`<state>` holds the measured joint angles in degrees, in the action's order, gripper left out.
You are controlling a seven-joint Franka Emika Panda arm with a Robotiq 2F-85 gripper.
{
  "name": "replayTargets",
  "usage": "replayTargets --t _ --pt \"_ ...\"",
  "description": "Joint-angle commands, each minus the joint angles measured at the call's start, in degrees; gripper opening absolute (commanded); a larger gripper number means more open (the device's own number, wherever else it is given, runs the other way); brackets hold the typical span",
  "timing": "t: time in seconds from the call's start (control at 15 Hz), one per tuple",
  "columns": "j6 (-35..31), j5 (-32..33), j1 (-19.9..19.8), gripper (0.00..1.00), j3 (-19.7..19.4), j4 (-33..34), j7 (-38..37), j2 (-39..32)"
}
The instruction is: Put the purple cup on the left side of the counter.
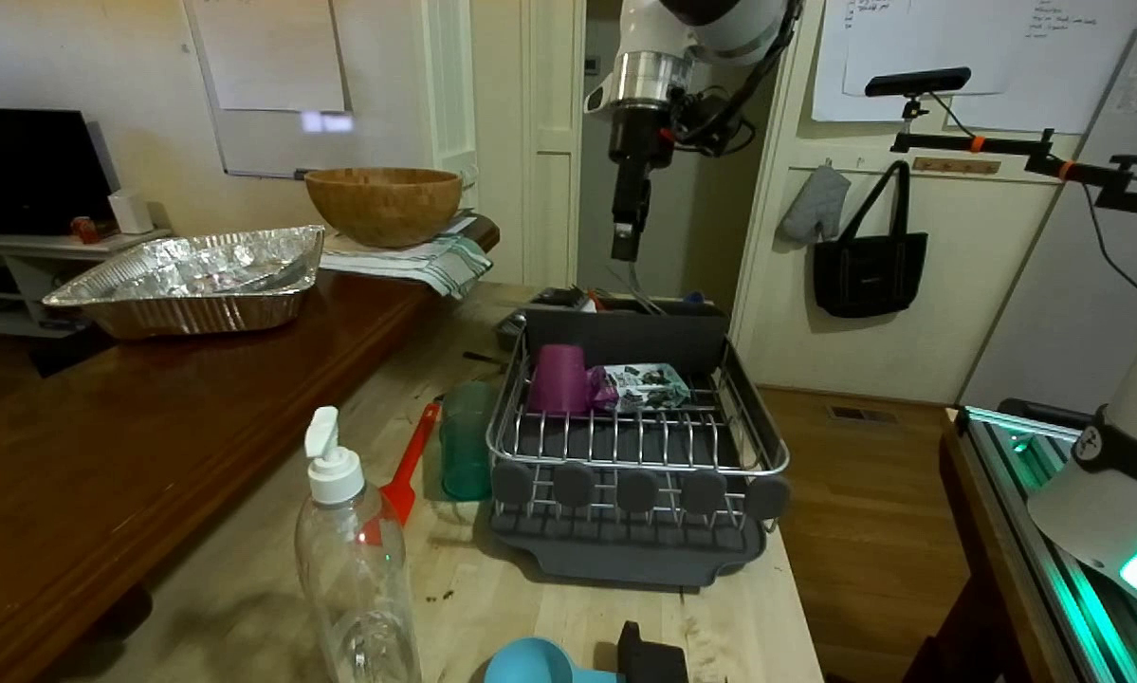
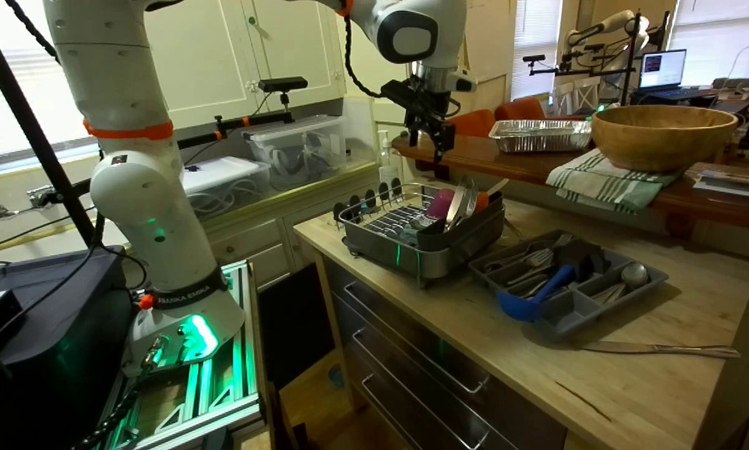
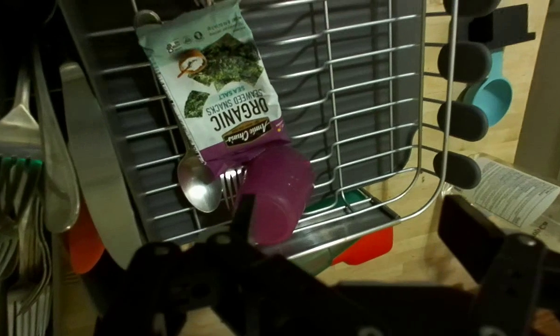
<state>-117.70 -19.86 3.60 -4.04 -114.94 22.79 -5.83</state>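
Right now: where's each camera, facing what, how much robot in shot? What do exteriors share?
Exterior view: near the pump bottle, facing along the counter toward the dish rack; gripper at top, arm base at frame right.
Exterior view: from the cutlery tray side, facing the dish rack; arm base at frame left, gripper upper middle.
Wrist view: on the wrist, looking down at purple cup and rack; open gripper along bottom.
Both exterior views share the rack, cup and wooden bowl.
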Motion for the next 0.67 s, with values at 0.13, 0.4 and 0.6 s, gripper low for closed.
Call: replayTargets --t 0.13,0.4,0.6 --pt "1.2 0.3 -2.3 1.0 2.9 2.5 -0.3 -2.4" --pt "3.5 -0.4 -3.4 1.0 3.0 5.1 0.2 -4.3" --pt "8.2 -0.7 -5.4 1.0 3.0 10.5 1.8 -8.4"
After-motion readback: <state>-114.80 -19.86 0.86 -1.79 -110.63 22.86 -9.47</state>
